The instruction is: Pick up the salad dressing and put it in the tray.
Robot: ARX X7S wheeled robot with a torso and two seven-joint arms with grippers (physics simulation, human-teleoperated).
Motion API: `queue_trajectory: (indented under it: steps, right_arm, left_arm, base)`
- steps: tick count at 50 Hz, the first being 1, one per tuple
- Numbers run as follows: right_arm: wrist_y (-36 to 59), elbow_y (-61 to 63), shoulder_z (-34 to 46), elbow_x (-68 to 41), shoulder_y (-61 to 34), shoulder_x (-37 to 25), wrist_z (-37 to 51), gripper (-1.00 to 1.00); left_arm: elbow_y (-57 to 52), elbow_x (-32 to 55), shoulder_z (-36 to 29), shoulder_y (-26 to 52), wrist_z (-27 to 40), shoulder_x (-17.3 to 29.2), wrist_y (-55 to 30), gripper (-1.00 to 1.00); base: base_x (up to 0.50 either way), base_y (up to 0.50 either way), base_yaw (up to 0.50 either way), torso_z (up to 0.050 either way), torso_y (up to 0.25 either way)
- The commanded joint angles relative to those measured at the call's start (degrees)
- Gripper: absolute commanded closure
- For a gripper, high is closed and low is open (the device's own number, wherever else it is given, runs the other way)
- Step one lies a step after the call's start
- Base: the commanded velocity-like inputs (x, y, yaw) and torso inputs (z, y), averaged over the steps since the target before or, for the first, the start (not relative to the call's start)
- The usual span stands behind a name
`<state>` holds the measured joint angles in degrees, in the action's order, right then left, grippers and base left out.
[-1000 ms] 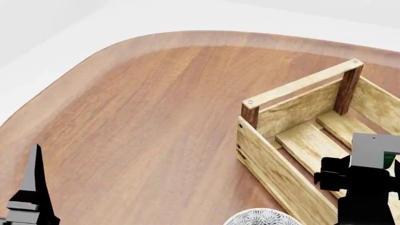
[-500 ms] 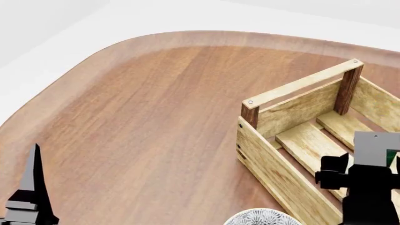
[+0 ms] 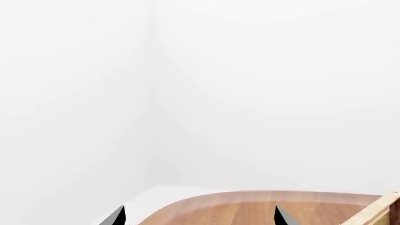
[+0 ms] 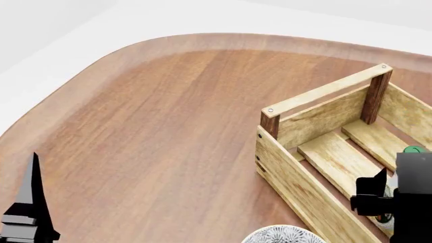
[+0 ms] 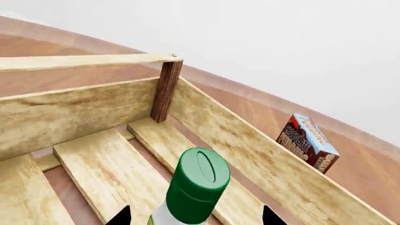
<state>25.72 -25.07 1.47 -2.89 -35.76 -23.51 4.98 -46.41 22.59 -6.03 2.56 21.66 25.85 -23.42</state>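
The salad dressing (image 5: 198,185), a small bottle with a round green cap, stands inside the tray (image 5: 81,108) on its slatted floor. In the head view its cap (image 4: 413,150) and bits of its body show, just beyond my right arm (image 4: 405,202). My right gripper (image 5: 196,216) is open. Its two dark fingertips (image 5: 122,216) stand either side of the bottle with a gap on each side. The tray (image 4: 324,93) is a light wooden crate with dark corner posts at the table's right. My left gripper (image 3: 198,218) is open and empty, low at the near left (image 4: 30,202).
The wooden table (image 4: 169,126) has a rounded far-left corner with white floor beyond. A grey-white patterned bowl (image 4: 284,235) sits at the near edge beside the crate. A blue-and-brown printed carton (image 5: 307,142) stands on the table outside the crate's far wall.
My right gripper has drawn back toward the near edge, and the green cap now shows beyond it in the crate. The left gripper has shifted slightly left.
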Motion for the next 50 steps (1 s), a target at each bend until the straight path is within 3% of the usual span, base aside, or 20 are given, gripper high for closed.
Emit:
queue_trajectory:
  steps: [1, 11, 14, 21, 36, 40, 50]
  right_arm:
    - [8.47, 22.65, -3.30, -1.77, 11.06, -2.58, 0.40, -1.00]
    - [8.23, 42.41, -7.70, -2.44, 21.85, -3.14, 2.56, -1.00]
    - [3.42, 54.09, -11.43, -2.18, 30.19, -1.82, 4.88, -1.00]
    - [-0.68, 67.16, -17.29, -3.80, 37.05, 0.51, 6.82, -1.00]
    - [-17.55, 77.81, -22.09, -0.22, 48.45, 5.76, 10.57, -1.00]
    - [-27.23, 80.04, -24.47, 0.76, 52.14, 8.83, 12.34, -1.00]
    - [-34.67, 80.41, -26.50, 0.17, 54.35, 10.41, 13.71, -1.00]
  left_arm:
    - [-0.78, 0.23, 0.44, -0.23, 0.44, 0.36, 0.05, -1.00]
    - [-1.16, -2.34, 0.50, -1.37, 1.00, 0.61, 2.61, -1.00]
    - [-0.39, -4.02, 1.23, -2.33, 1.46, 0.06, 5.78, -1.00]
    - [-1.10, -0.73, 5.32, -3.53, 1.80, -1.20, 10.02, -1.00]
    - [-1.38, -1.65, 9.64, -7.43, 1.70, -3.90, 21.40, -1.00]
    - [-1.22, -3.31, 10.96, -8.72, 1.68, -5.37, 26.36, -1.00]
    - [-1.12, -4.90, 11.66, -9.66, 1.78, -6.46, 30.51, -1.00]
  base:
    - [0.00, 0.00, 0.00, 0.000, 0.000]
    - [0.00, 0.00, 0.00, 0.000, 0.000]
    - [0.00, 0.00, 0.00, 0.000, 0.000]
    - [0.00, 0.00, 0.00, 0.000, 0.000]
    - [0.00, 0.00, 0.00, 0.000, 0.000]
    - [0.00, 0.00, 0.00, 0.000, 0.000]
    - [0.00, 0.00, 0.00, 0.000, 0.000]
